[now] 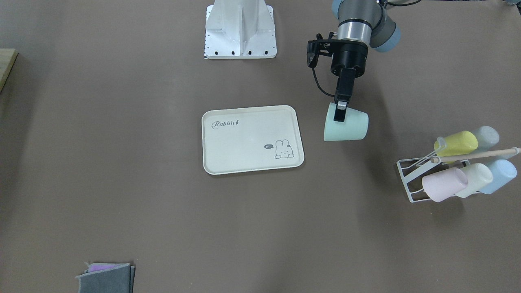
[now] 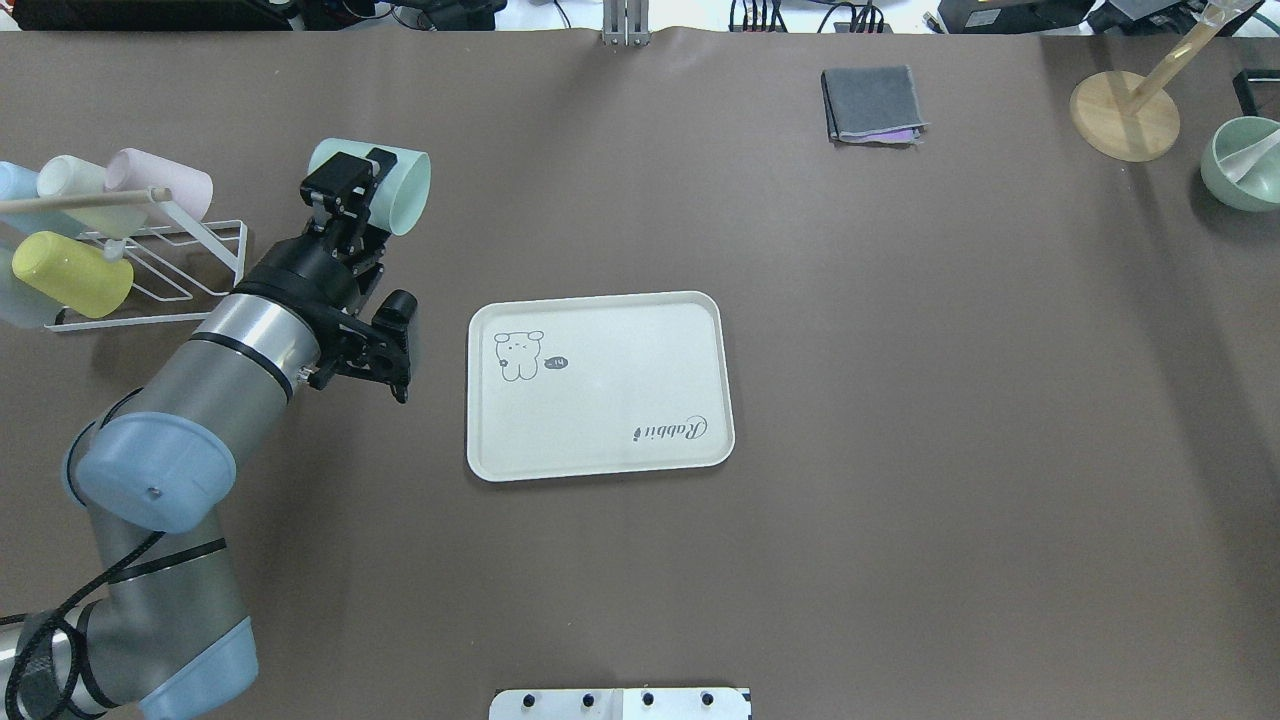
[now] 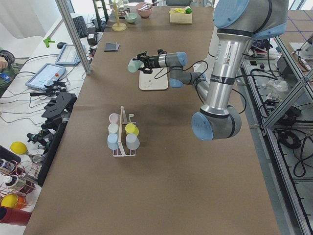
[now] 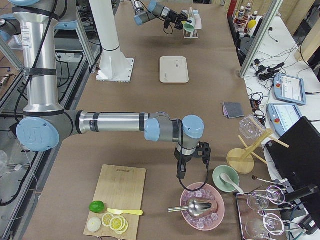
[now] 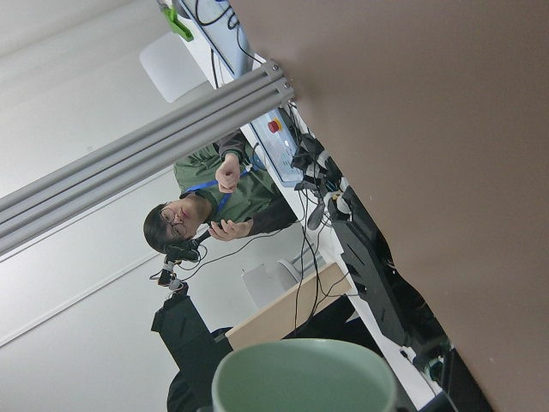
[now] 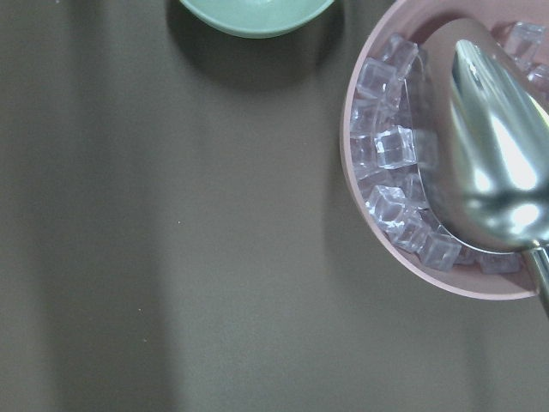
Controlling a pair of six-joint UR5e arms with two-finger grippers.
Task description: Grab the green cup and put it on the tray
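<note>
- The small, handleless mint-green plastic cup is held on its side by the left gripper, with its open mouth turned toward the flat cream-white rectangular tray.
- The cup's body is gripped just behind the rim: one black finger is laid along the outside, while the other cannot be seen. The jaws are thus closed around the whole body, not on the wall.
- In the left wrist view only the rim and hollow of the cup are seen, at the bottom edge.
- The cup is kept apart from the tray, beside one of its short edges, and appears to be lifted clear of the brown tabletop.
- On the cup's other side, well apart, a white wire rack is loaded with pastel plastic cups.
- The right gripper is seen far off above a pink bowl of ice cubes holding a metal scoop; whether its jaws are parted cannot be told.
</note>
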